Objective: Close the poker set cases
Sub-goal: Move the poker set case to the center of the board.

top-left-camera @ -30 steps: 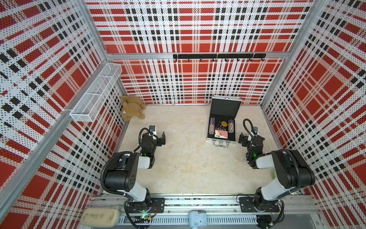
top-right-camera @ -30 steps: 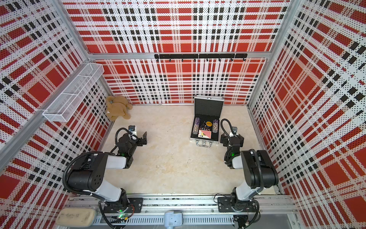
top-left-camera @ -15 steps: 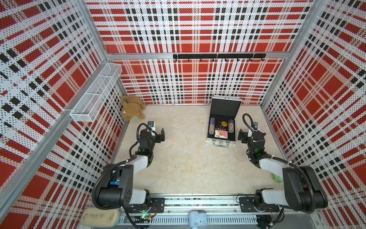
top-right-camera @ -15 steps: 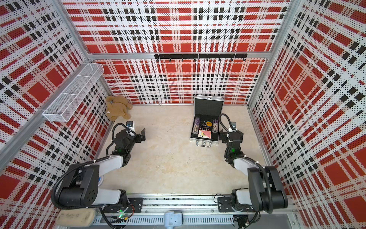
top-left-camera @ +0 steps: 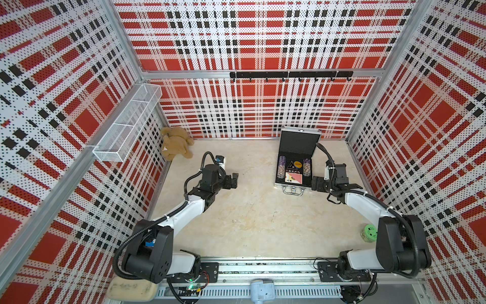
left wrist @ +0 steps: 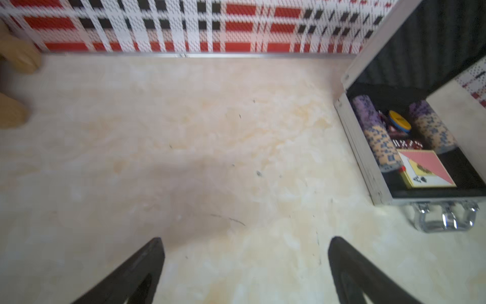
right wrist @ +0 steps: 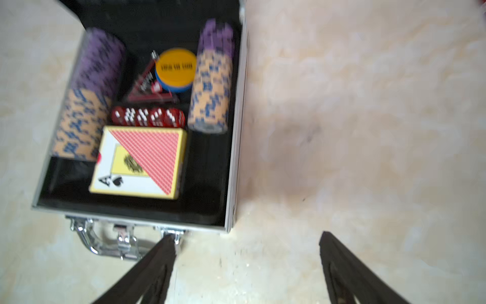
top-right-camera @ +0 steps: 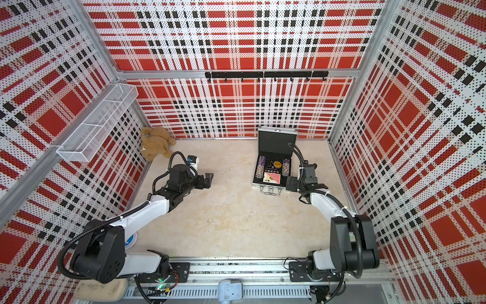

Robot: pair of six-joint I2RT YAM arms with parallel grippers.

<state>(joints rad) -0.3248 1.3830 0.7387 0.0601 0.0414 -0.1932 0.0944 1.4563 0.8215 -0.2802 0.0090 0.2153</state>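
Observation:
The poker set case (top-left-camera: pixel 291 186) lies open at the back right of the table, its black-lined lid (top-left-camera: pixel 298 143) standing upright. Chip rolls, dice and a card deck (right wrist: pixel 142 160) fill the base; the metal handle (top-left-camera: pixel 293 190) faces the front. My right gripper (top-left-camera: pixel 315 183) is open, low beside the case's front right corner (right wrist: pixel 228 226), with one fingertip (right wrist: pixel 168 244) just in front of a latch. My left gripper (top-left-camera: pixel 234 180) is open over bare table, well to the left of the case (left wrist: pixel 368 168). Both top views show the case (top-right-camera: pixel 267 186) and both grippers (top-right-camera: pixel 209 180) (top-right-camera: pixel 289 183).
A brown teddy bear (top-left-camera: pixel 175 143) sits in the back left corner. A white wire basket (top-left-camera: pixel 128 123) hangs on the left wall and a black hook rail (top-left-camera: pixel 290 75) on the back wall. A green-lidded jar (top-left-camera: pixel 369 233) stands by the right arm's base.
Both arms have moved. The left gripper moved right, toward the table's middle. The right gripper moved slightly left, closer to the case's front right corner. The case has not moved.

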